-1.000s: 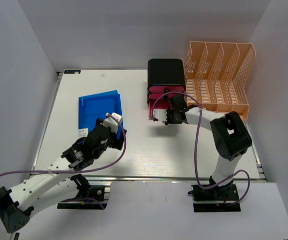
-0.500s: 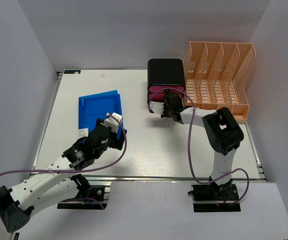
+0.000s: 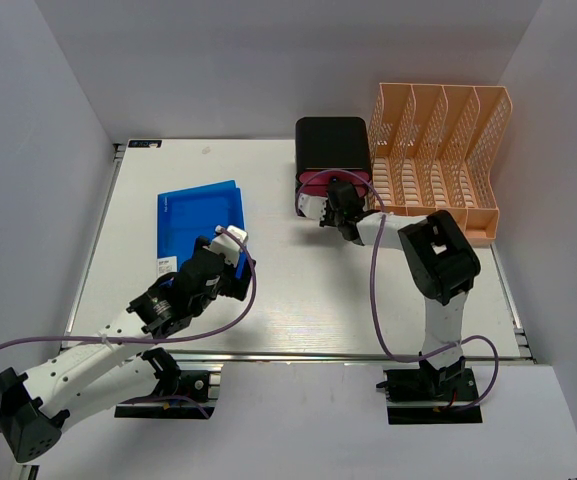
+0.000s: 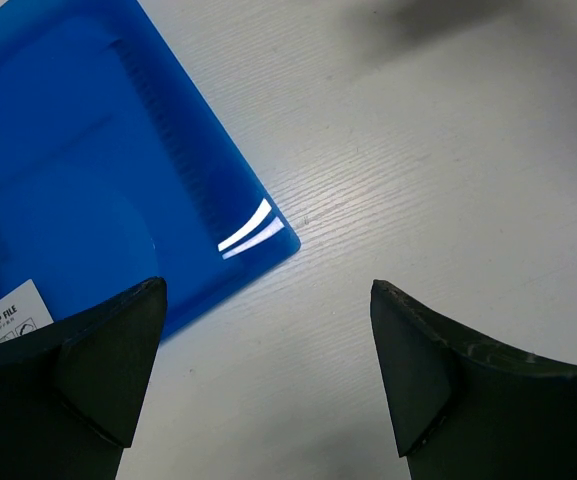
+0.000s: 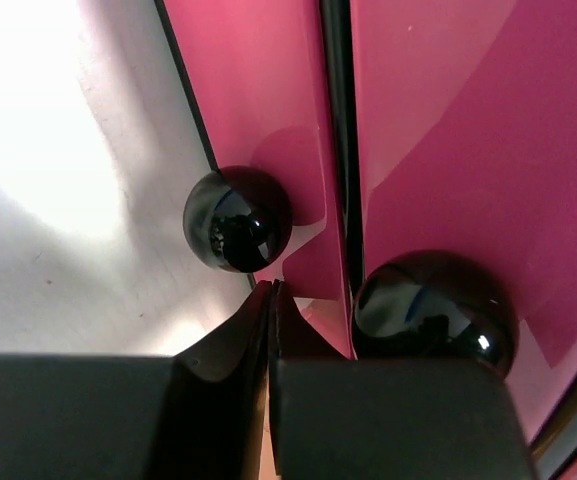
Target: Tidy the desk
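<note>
Since the earlier top view, the right gripper (image 3: 328,199) has travelled up the frame toward the black drawer unit (image 3: 333,145), and the pink drawer fronts (image 3: 316,181) now stick out less from under the unit. The left arm has barely shifted.

In the right wrist view the 2 fingertips are pressed together with nothing between them. They sit at the lower centre of the frame, just below the left of 2 glossy black knobs (image 5: 238,218). The other knob (image 5: 435,305) is at the lower right, just beside the fingers. Whether the tips touch a pink front cannot be told.

The left gripper (image 4: 268,345) hangs with its fingers spread wide apart and grips nothing. In the left wrist view, a corner of the blue folder (image 4: 78,170) points between them, and a white label (image 4: 13,310) shows at the lower left edge.

The desk (image 3: 298,290) fills the middle of the top view, white, with a metal rail along its bottom edge. On it, the folder lies at the centre left, the drawer unit at the upper centre, and the peach lattice rack (image 3: 438,150) at the upper right, touching the unit's side.
</note>
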Robot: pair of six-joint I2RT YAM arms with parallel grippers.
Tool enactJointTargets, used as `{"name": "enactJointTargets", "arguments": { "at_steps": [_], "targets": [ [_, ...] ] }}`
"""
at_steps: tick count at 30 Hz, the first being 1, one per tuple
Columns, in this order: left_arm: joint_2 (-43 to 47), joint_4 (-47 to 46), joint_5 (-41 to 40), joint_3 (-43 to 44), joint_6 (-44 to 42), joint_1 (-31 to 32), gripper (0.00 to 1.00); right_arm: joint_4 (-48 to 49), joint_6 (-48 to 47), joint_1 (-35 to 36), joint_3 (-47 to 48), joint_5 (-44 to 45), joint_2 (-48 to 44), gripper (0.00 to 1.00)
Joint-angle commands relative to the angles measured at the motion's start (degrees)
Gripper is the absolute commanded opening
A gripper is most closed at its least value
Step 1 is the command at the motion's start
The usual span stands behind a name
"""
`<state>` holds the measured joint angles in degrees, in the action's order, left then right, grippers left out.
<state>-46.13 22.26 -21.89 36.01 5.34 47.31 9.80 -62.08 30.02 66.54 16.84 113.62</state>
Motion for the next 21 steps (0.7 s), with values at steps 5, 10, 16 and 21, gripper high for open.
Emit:
{"name": "enactJointTargets", "arguments": {
  "at_steps": [5, 10, 16, 21],
  "targets": [
    [0.0, -0.5, -1.1, -0.3, -0.2, -0.4, 0.92, 5.8, -0.7, -0.4, 2.7, 1.7, 0.9, 0.03],
    [0.0, -0.6, -1.1, -0.4, -0.3, -0.4, 0.92, 3.3, 1.5, 0.0, -2.8, -2.9, -5.7, 0.02],
    [0.0, -0.6, -0.9, -0.3, -0.3, -0.4, 0.92, -3.4, 7.0, -0.2, -5.8, -9.1, -14.7, 0.04],
    [0.3, -0.6, -0.9, -0.4, 0.1, -0.4, 0.92, -15.8, 17.7, -0.6, -3.1, -19.8, -24.0, 0.26]
  ]
}}
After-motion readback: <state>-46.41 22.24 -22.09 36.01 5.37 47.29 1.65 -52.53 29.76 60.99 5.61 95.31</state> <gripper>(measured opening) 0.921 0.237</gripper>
